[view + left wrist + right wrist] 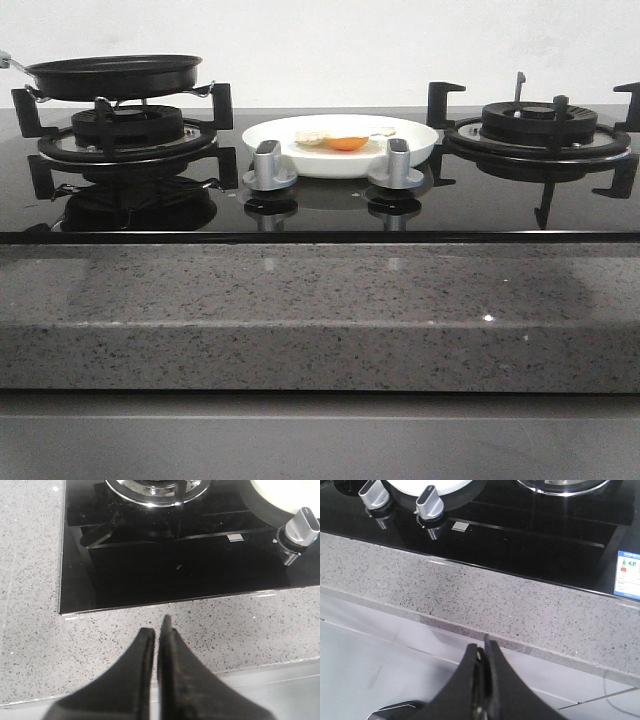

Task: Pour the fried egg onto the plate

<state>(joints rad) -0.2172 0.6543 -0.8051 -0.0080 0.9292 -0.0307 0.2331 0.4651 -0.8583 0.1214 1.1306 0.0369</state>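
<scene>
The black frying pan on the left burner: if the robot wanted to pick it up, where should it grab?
Probably by the handle, coming in from the left side with the left gripper. The frying pan is wide and round, too broad for shut-thin fingers to span, while the handle sticks out leftward past its rim, mostly out of view.

plate: glossy plain white
egg: pale white, orange yolk
pan: black
hob: shiny black glass, mirrors whatever sits on it
burners: black grates over silver rings
knobs: silver-grey
counter: grey stone, black and white speckles
wall: plain white
left gripper: matte black
right gripper: matte black
sticker: blue and white, on the hob corner
</scene>
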